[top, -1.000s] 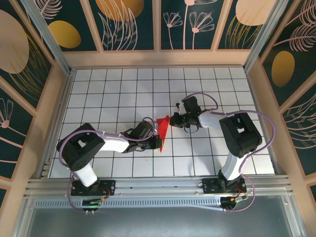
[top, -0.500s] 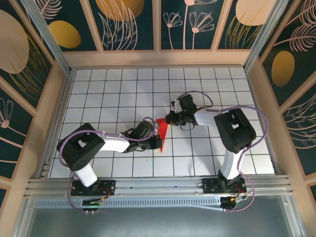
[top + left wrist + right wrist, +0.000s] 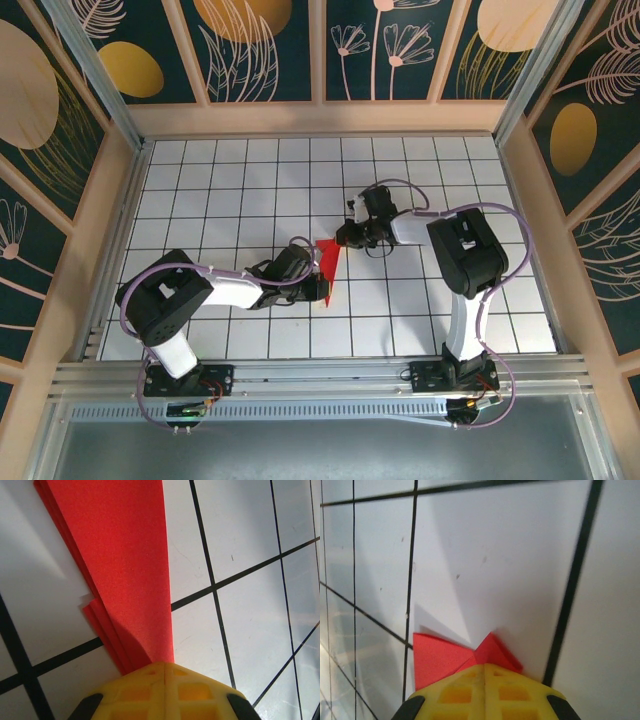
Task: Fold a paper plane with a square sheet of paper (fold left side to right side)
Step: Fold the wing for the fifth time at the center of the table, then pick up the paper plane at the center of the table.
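The square sheet of paper is folded into a narrow, layered red shape and lies near the table's middle. My left gripper is shut, its yellow fingertips resting on the lower end of the red strip, which runs away from them over the tiles. My right gripper is shut too. Its tips sit on the paper's upper end, where two red flaps spread to either side of the closed jaws. Both sets of fingertips hide the paper beneath them.
The white gridded tabletop is walled by wooden side rails and a patterned back panel. The right arm's elbow stands tall to the right of the paper. Open tiles lie behind and to both sides.
My right gripper has shifted slightly left and away along the paper's upper end, and its elbow has swung left. The left gripper has stayed in place on the paper.
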`<act>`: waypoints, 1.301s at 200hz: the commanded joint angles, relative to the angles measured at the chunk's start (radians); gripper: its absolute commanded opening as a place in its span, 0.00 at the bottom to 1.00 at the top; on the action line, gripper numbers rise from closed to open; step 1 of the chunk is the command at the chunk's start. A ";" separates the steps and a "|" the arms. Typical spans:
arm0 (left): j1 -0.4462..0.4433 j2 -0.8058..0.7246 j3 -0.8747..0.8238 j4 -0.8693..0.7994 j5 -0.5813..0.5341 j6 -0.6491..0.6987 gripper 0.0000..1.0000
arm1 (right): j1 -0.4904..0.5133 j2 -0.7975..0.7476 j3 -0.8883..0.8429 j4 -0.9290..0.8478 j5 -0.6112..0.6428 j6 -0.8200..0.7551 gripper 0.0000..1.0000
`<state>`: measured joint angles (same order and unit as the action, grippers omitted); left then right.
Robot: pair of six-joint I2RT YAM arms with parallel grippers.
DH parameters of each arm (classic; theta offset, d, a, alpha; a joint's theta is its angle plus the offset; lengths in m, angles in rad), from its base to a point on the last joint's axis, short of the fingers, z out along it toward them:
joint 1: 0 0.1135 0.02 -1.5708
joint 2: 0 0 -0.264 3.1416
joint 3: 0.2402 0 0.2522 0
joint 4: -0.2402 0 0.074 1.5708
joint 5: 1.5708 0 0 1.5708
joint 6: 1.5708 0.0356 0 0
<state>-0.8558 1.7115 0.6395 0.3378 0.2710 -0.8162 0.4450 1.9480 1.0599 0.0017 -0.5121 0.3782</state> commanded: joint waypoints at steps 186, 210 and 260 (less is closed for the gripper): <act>0.019 -0.561 -0.137 -0.256 -0.484 -0.125 0.47 | 0.265 -0.296 -0.039 -0.343 0.520 0.103 0.51; 0.022 -0.676 -0.203 -0.301 -0.613 -0.178 0.54 | 0.348 -0.219 0.030 -0.388 0.625 0.138 0.57; 0.027 -0.839 -0.290 -0.348 -0.692 -0.209 0.59 | 0.446 -0.048 0.190 -0.501 0.809 0.165 0.66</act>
<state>-0.8333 0.9226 0.3744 0.0387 -0.3363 -0.9905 0.8669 1.8473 1.1877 -0.3946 0.1417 0.5110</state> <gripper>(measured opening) 0.586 0.654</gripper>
